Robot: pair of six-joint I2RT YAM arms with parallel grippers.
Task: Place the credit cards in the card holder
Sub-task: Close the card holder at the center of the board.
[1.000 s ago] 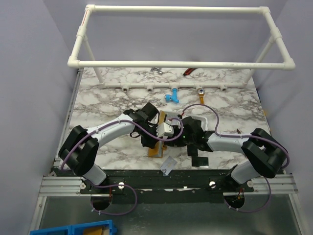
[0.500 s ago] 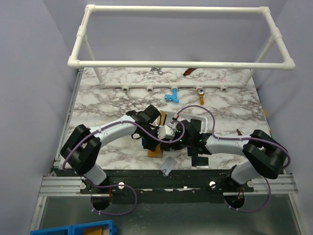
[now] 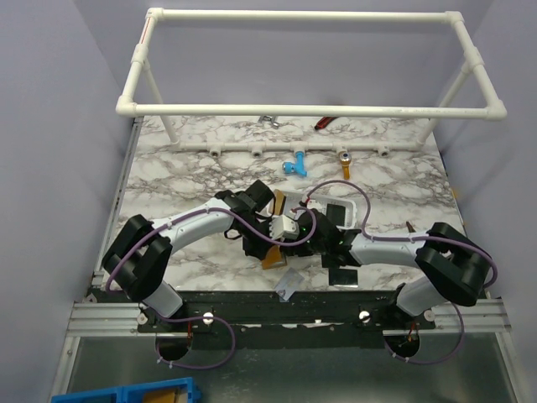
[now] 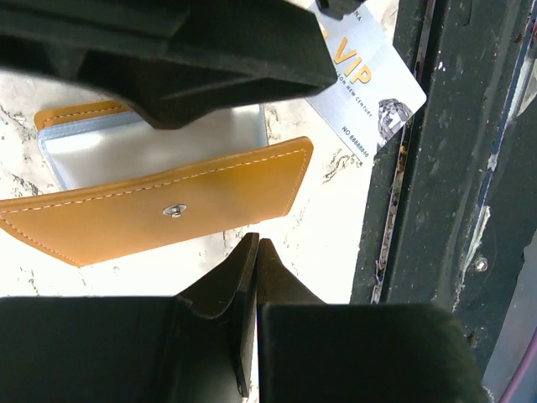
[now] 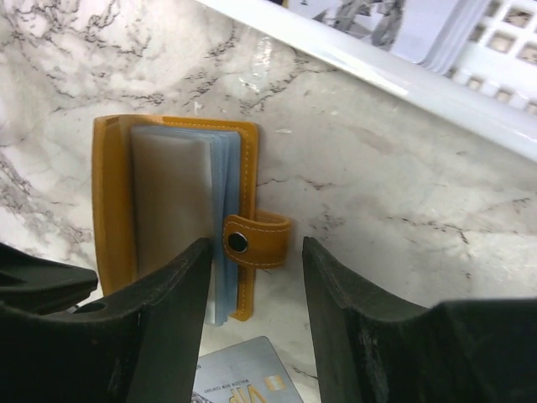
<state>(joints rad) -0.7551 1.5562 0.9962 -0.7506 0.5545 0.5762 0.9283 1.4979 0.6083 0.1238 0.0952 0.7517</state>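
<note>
The card holder [image 5: 168,210] lies spread on the table [image 5: 403,210] beneath the right gripper [image 5: 256,243], its snap tab between the two fingers and its body out past the left-hand finger in the wrist view. A loose card [image 5: 243,374] lies behind the fingertips, toward the wrist; the basket [image 5: 377,71] stands ahead of them, with stacked cards [image 5: 411,25] in it. Ahead of the left gripper [image 4: 254,243] lies the same holder, the loose card farther ahead and rightward, reaching the rail [image 4: 428,168]
</note>
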